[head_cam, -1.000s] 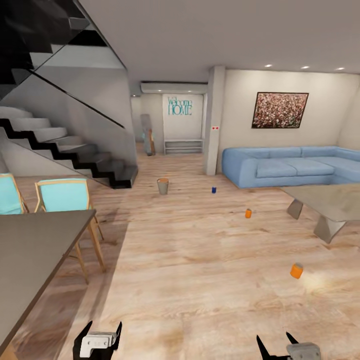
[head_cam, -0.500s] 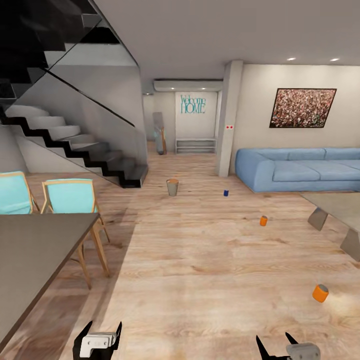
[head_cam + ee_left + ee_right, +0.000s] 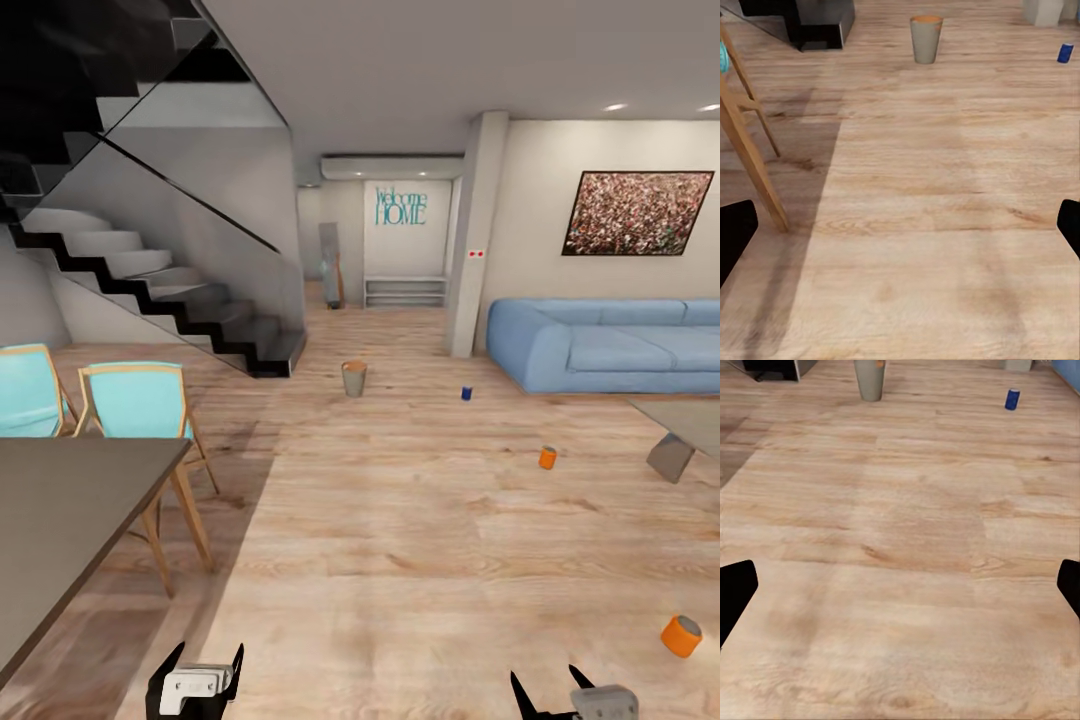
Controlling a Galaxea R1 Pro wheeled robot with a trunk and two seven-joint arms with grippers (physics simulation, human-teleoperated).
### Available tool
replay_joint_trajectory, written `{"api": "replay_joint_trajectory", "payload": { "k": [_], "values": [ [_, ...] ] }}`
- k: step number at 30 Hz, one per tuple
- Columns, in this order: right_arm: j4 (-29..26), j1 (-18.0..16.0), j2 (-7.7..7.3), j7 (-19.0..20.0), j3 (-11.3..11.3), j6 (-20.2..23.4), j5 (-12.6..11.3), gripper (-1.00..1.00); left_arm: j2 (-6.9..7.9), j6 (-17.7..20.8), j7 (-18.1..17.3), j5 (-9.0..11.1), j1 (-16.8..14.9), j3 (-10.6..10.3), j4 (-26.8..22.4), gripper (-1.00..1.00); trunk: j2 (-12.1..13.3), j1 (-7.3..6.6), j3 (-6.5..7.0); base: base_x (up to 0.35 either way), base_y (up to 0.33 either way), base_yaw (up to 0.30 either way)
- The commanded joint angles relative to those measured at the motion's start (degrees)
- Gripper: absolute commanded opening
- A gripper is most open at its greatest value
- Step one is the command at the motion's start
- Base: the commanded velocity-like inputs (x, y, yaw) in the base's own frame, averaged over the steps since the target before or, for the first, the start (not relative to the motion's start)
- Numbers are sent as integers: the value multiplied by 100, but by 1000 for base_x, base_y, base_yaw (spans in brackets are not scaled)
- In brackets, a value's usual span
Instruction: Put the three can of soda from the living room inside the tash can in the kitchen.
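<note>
coffee table (image 3: 690, 430) cut at edge

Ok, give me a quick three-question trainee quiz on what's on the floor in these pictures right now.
1. True or false: both orange soda cans stand upright.
2. How many orange soda cans show in the head view?
3. Which lies nearest the trash can: A the blue can, B the sofa, C the dining table?

Key:
1. True: the near orange can stands upright; the far orange can stands too.
2. Two.
3. A: the blue can sits near the trash can on the wood floor.
</note>
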Motion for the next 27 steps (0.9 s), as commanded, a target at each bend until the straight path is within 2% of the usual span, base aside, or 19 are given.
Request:
{"api": "replay_joint_trajectory", "payload": {
  "k": [1,15,27],
  "values": [
    [0,0,0,0,0,0,0,100,0,0,0,0,0,0,0,100,0,0,0,323,-106,213],
    [0,0,0,-2,1,0,1,100,0,0,0,-4,0,0,0,100,0,0,0,323,-106,237],
    [0,0,-2,-6,0,0,-7,100,0,0,0,0,0,0,0,100,0,0,0,323,-107,23]
  ]
}}
